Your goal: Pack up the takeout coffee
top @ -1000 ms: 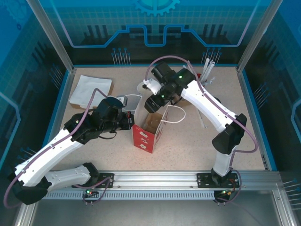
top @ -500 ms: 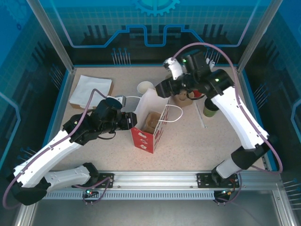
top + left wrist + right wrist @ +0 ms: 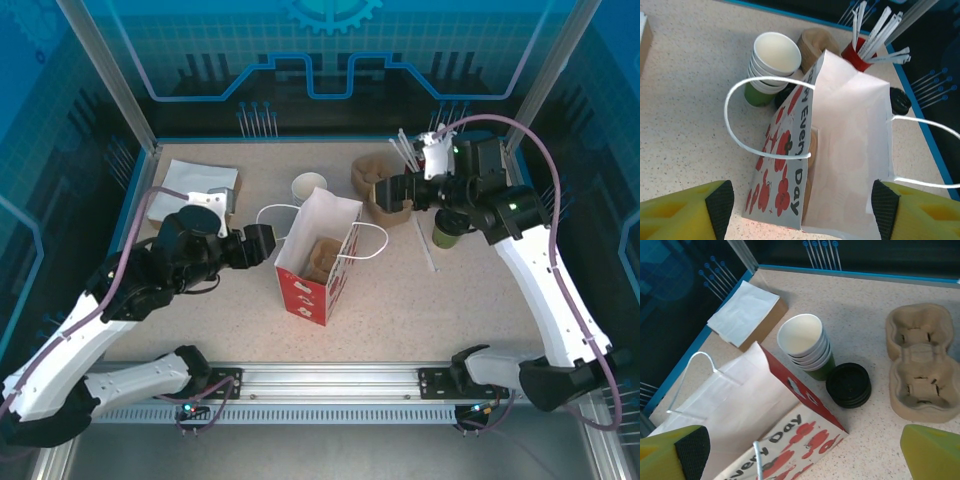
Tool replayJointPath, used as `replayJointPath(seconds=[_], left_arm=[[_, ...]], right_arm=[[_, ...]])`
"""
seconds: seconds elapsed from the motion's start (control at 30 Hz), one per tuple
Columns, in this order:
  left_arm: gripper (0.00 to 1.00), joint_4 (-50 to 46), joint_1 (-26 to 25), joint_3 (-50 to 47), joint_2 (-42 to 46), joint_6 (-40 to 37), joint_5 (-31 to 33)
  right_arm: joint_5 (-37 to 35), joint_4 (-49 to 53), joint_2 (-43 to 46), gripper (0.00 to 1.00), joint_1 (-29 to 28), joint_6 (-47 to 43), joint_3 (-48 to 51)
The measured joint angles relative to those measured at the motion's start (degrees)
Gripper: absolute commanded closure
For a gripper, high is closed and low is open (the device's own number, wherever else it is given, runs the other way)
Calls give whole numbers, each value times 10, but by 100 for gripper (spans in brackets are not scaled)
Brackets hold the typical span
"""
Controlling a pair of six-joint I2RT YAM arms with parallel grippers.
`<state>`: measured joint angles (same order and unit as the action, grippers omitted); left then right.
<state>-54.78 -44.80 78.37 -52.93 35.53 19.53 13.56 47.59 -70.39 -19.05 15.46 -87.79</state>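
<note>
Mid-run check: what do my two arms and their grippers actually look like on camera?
The left arm and right arm have white shells with black joints, and a mauve cable loops off each. The left gripper and right gripper have chunky yellow fingers faced with black pads.
</note>
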Motion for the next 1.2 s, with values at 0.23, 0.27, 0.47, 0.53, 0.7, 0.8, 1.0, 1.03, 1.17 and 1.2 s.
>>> replayJointPath(seconds=[0.23, 0.27, 0.47, 0.53, 0.7, 0.8, 1.0, 1.03, 1.17, 1.2], left_arm=[[19, -32, 0, 58, -36, -29, 17], [18, -37, 0, 66, -43, -33, 17], [14, -82, 5, 137, -107, -73, 17], [13, -99, 14, 162, -131, -91, 12], [11, -130, 50, 212, -186, -139, -21], [8, -146, 64, 246, -227, -174, -38], [5, -155, 73, 286, -314, -242, -58], [5, -155, 75, 292, -331, -253, -61], [5, -153, 87, 324, -393, -285, -79], [6, -153, 89, 334, -409, -294, -82]], right_arm=[[-7, -7, 46, 0, 43, 4, 57], [-12, -6, 50, 0, 46, 4, 62], [-52, 2, 67, 0, 54, -9, 76], [-65, 5, 73, 0, 57, -16, 83], [-85, 14, 91, 0, 67, -26, 101], [-91, 18, 99, 0, 71, -31, 107], [-97, 25, 104, 0, 75, -39, 111], [-97, 25, 105, 0, 75, -40, 111], [-100, 27, 108, 0, 76, -42, 113], [-101, 28, 109, 0, 76, -42, 114]])
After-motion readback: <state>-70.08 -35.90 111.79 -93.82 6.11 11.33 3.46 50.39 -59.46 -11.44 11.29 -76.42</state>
